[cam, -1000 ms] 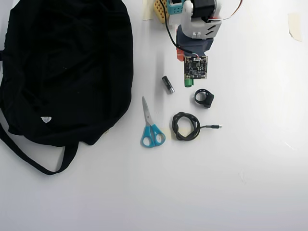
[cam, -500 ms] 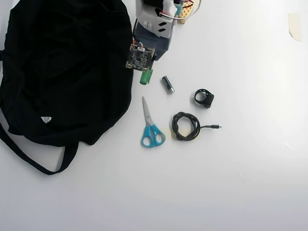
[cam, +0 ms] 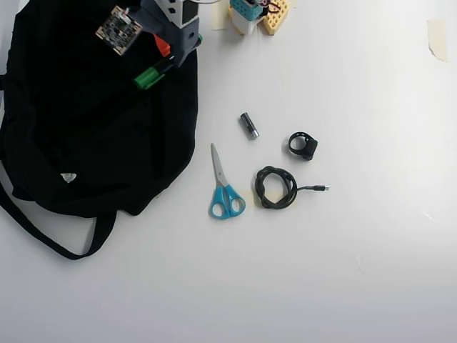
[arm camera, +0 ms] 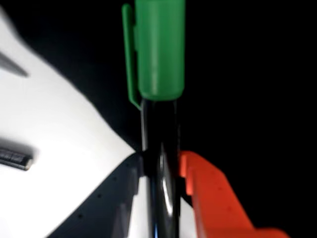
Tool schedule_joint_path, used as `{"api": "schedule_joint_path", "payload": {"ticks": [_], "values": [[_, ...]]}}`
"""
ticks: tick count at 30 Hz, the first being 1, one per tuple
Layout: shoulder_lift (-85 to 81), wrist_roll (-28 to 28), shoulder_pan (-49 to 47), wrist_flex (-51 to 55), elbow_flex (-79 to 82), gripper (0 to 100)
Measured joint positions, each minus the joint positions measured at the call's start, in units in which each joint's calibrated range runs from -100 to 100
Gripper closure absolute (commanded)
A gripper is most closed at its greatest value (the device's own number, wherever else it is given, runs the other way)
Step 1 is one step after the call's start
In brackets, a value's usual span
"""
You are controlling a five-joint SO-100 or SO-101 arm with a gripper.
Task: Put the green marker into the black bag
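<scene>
The green marker (arm camera: 159,49) has a bright green cap and a black barrel, and it is clamped between my gripper's (arm camera: 161,171) orange finger and dark finger in the wrist view. In the overhead view the marker (cam: 151,76) sticks out of my gripper (cam: 166,63) over the upper right part of the black bag (cam: 86,128). The bag is a large rounded black fabric bag with a long strap and a small white tag (cam: 68,177). It fills the dark background behind the marker in the wrist view (arm camera: 247,74).
On the white table (cam: 343,250), right of the bag, lie blue-handled scissors (cam: 223,187), a short silver-black cylinder (cam: 249,124), a coiled black cable (cam: 275,187) and a small black ring-shaped part (cam: 303,145). The arm's base (cam: 253,14) stands at the top edge.
</scene>
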Motion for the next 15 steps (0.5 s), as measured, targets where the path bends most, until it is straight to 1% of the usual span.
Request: {"api": "schedule_joint_path", "payload": {"ticks": [2,3,6,7,8,10,12,14,15], "values": [[2.3,0.1,2.8,-0.9,-0.3,98],[4.7,-0.5,6.0,-1.0,-2.0,98],[10.4,-0.6,9.3,-1.3,-6.5,98],[14.6,-0.6,12.0,-1.3,-11.8,98],[16.4,-0.6,12.5,-1.3,-13.8,98],[28.4,-0.6,16.0,-1.3,-28.0,98],[39.3,-0.6,16.2,-1.3,-39.2,98],[46.5,-0.6,16.8,-1.3,-45.8,97],[47.7,-0.6,16.7,-1.3,-46.5,92]]}}
